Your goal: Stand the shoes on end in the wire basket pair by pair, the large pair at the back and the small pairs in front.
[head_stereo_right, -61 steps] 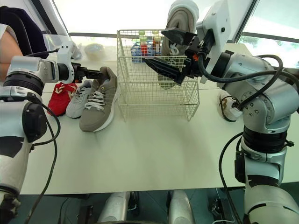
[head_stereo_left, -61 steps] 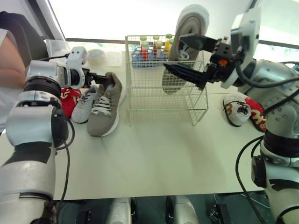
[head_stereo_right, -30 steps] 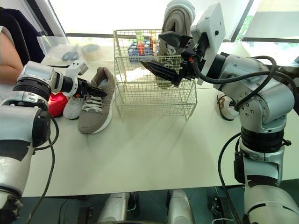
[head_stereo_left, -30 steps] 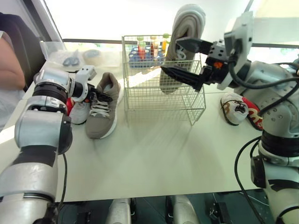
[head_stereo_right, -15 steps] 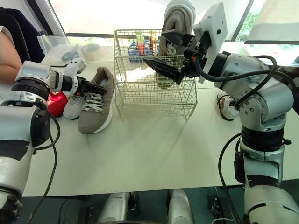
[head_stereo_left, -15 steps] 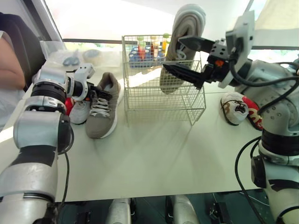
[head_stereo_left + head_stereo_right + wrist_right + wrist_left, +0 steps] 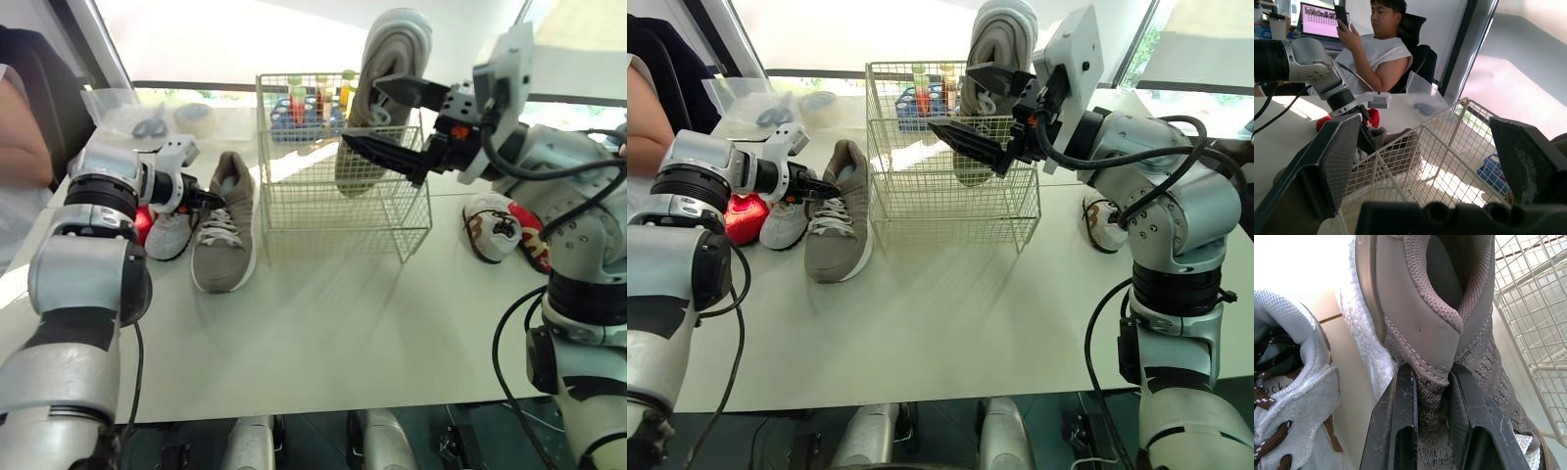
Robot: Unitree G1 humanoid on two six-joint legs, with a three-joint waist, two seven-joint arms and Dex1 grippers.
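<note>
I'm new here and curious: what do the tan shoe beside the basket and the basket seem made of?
Tan shoe: matte knit fabric, by its woven texture; smoother stitched heel patch, perhaps suede. Basket: thin white wire, probably coated metal, by its open grid.

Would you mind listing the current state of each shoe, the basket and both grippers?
Wire basket: upright, one shoe inside.
Standing taupe shoe: on end at the basket's back, not gripped.
Loose taupe shoe: on its sole beside the basket, gripped.
Left gripper: shut on the loose taupe shoe.
Right gripper: open, holding nothing.
Small grey shoe: on its sole, untouched.
</note>
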